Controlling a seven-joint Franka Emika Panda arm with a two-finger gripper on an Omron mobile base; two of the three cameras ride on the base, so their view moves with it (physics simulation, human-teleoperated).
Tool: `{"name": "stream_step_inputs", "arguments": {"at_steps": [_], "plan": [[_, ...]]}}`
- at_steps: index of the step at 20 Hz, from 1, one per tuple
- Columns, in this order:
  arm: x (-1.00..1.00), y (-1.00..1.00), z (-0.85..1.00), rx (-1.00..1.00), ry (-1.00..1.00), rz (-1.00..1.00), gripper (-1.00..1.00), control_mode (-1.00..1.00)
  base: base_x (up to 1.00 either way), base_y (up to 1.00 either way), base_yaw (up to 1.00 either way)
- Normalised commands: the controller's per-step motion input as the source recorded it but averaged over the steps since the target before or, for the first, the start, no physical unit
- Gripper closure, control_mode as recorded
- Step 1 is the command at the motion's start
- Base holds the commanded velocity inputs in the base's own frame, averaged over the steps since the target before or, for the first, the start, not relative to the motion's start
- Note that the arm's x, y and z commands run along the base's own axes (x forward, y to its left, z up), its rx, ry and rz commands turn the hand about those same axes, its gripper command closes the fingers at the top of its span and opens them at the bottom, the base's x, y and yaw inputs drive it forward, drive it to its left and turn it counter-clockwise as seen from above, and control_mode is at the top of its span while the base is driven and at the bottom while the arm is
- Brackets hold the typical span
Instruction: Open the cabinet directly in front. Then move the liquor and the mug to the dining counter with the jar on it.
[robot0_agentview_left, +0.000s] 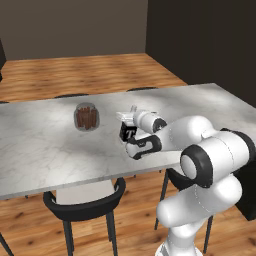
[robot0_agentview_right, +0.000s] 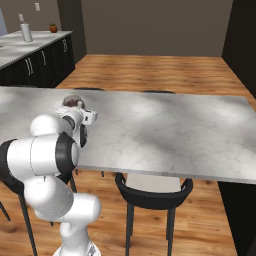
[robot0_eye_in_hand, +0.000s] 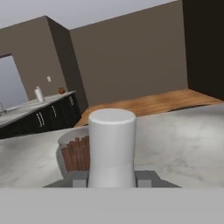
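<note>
My gripper (robot0_eye_in_hand: 111, 177) is shut on the liquor (robot0_eye_in_hand: 111, 144), whose pale grey neck and cap stand upright between the fingers (robot0_eye_in_hand: 78, 178). Just behind and left of it is the jar (robot0_eye_in_hand: 73, 153), a clear glass one with reddish-brown contents. The hand (robot0_agentview_left: 131, 120) is held low over the dining counter (robot0_agentview_left: 45, 150), right of the jar (robot0_agentview_left: 86, 117), with the liquor's dark body (robot0_agentview_left: 128, 133) under it. From the right base view, the gripper (robot0_agentview_right: 88, 117) is just in front of the jar (robot0_agentview_right: 74, 101), which my arm partly hides. The mug and the cabinet are out of view.
Black round-backed chairs (robot0_agentview_left: 85, 202) (robot0_agentview_right: 152, 192) are tucked under the counter's near edge. A kitchen worktop with dark fronts (robot0_agentview_right: 35, 55) runs along the far left, with a white canister (robot0_agentview_right: 26, 32) on it. A dark wall (robot0_agentview_left: 210, 40) stands at the right.
</note>
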Motion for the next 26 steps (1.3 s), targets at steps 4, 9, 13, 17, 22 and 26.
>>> {"name": "stream_step_inputs", "arguments": {"at_steps": [4, 9, 13, 17, 22, 26], "plan": [[0.01, 0.1, -0.23, -0.06, 0.0, 0.0, 1.0, -1.0, 0.0, 0.0, 0.0], [0.17, 0.32, -0.08, -0.04, -0.03, -0.02, 1.0, -1.0, 0.0, 0.0, 0.0], [0.16, 0.7, 0.0, -0.14, 0.0, -0.09, 1.0, -1.0, 0.0, 0.0, 0.0], [0.02, 0.17, 0.0, -0.05, 0.0, -0.04, 1.0, -1.0, 0.0, 0.0, 0.0], [0.18, 0.17, -0.17, -0.06, 0.0, 0.0, 1.0, -1.0, 0.0, 0.0, 0.0], [0.1, 0.02, -0.04, -0.02, 0.0, 0.0, -1.0, -1.0, 0.0, 0.0, 0.0]]}}
